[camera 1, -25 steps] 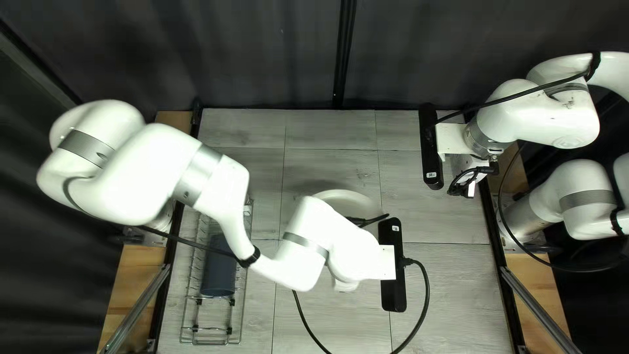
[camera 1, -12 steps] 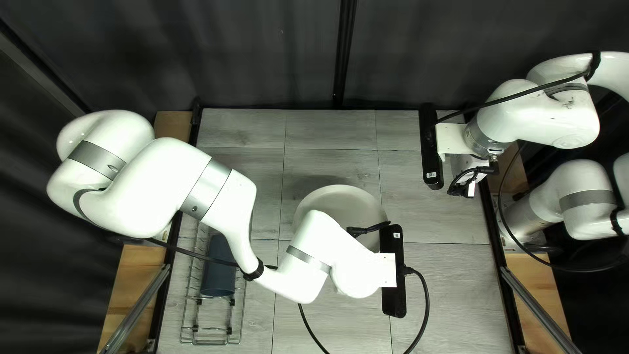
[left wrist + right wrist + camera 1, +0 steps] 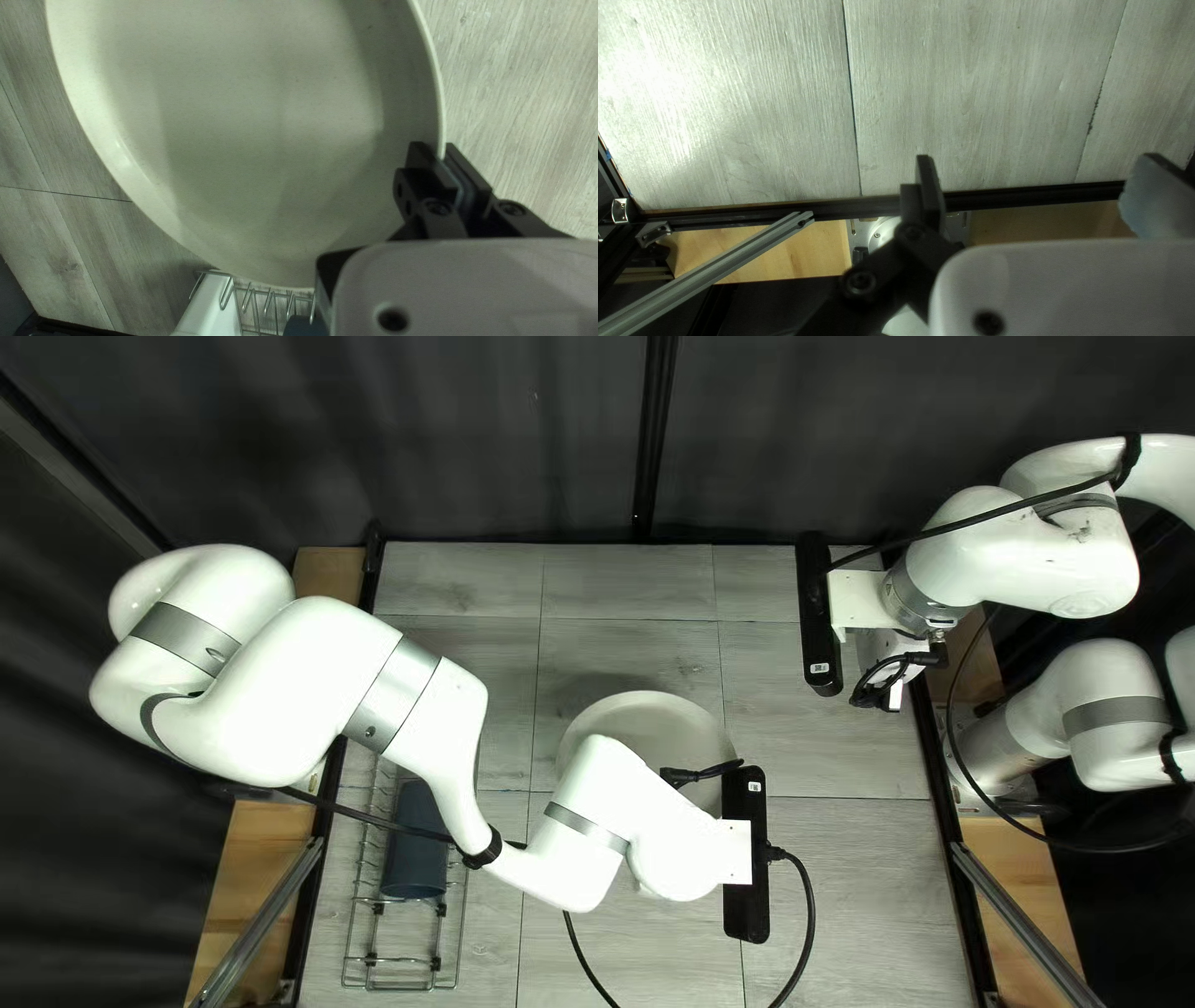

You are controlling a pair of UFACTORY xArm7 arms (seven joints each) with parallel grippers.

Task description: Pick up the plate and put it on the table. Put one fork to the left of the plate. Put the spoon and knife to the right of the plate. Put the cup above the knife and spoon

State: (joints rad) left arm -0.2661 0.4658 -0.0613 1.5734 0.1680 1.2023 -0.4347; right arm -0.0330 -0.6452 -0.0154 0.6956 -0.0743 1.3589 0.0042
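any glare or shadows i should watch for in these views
right wrist view: strong white glare washes out part of the tabletop; left wrist view: a small bright highlight on the sloping rim of the plate, with soft broad shading across its inside; top left view: a soft dark shadow just beyond the plate's far edge.

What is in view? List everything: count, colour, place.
Plate: one, off-white, above table centre
Rack: one, silver, table's left side, top left view
Cylinder: one, dark blue, at the rack
Block: one, white, by the rack; unidentifiable
Table: one, grey, beneath everything
Curtain: at least one, dark, behind table
Boards: several, light brown, beside table
Struts: two, silver, beside table
Cables: several, black, along arms
Arms: two, white, left and right
Left end effector: one, black, shut on plate rim
Right end effector: one, black, open, near table's right edge
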